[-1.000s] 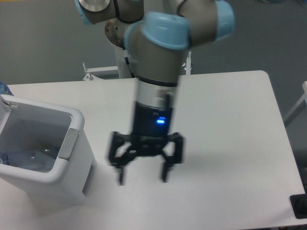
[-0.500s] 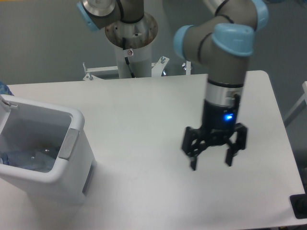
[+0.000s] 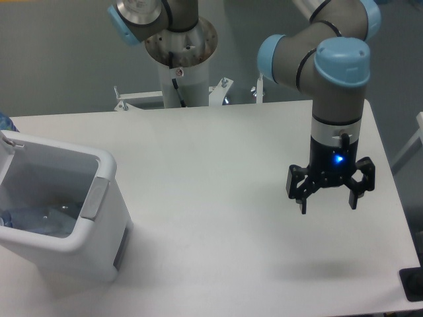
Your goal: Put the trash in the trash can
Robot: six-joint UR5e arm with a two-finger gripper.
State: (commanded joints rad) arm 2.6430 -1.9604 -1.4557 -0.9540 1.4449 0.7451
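**One bin, one gripper — and the trash already inside**

One trash can (image 3: 99, 218) stands at the worktop's (image 3: 218, 172) near-left corner. Through its open top a crushed bluish bottle (image 3: 36, 219) shows on the bin floor; I cannot make out the wrapper. One gripper (image 3: 328, 202) hangs well apart from the bin, far to its right, fingers spread wide with nothing between them. No loose trash shows on the worktop beside the bin — so, as I judge it, no further reach is called for.
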